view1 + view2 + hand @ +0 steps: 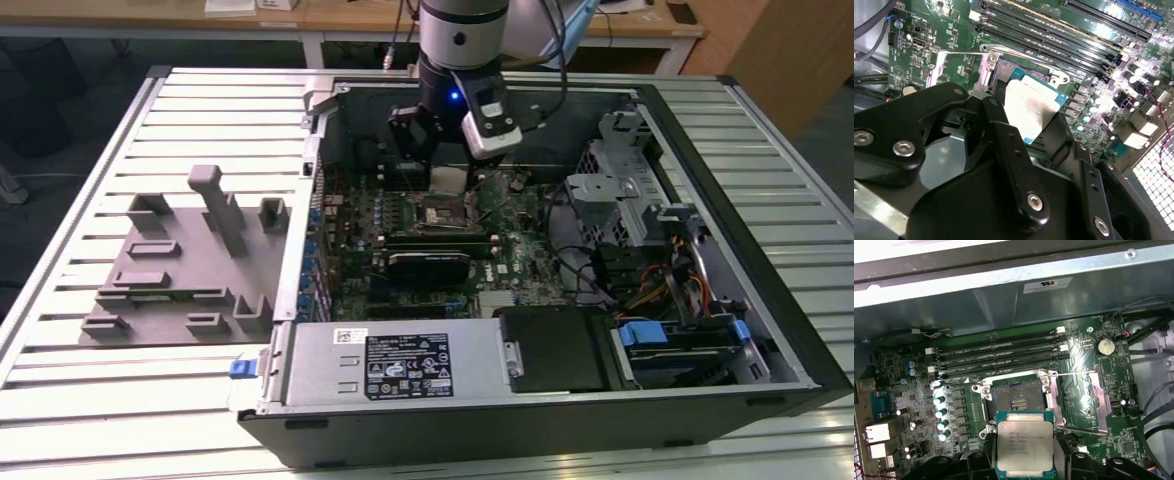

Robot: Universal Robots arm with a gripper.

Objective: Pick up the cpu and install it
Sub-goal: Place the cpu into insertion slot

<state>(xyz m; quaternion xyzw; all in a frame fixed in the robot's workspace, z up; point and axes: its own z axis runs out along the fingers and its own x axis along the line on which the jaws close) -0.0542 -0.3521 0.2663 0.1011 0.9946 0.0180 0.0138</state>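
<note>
Exterior view has my pincer [446, 172] hanging inside the open pc case [534, 435], which lies flat on a slatted metal table [80, 400]. I'm clamped on the cpu [449, 181], so it's in my grip and up off the board, not seated in anything.

From that camera the chip sits just on the far side of the cpu socket [441, 210], close above the motherboard [521, 215]. A grey moulded fixture tray [174, 270] lies well off to the exterior view's left, outside the case. The power supply [387, 365] runs along the near wall.

Over in the first wrist view the cpu [1025, 442] has its silver lid facing the camera, with my black fingers [989, 452] pinching two opposite edges. It overlaps one edge of the socket [1015, 399], which is bare, contacts showing. The load plate [1054, 402] is swung open beside it, and the ram slots [999, 352] line up beyond.

Second wrist view looks along my fingers [1004, 135] at the same chip [1029, 107], tilted a bit from this angle, green board behind it.
</note>
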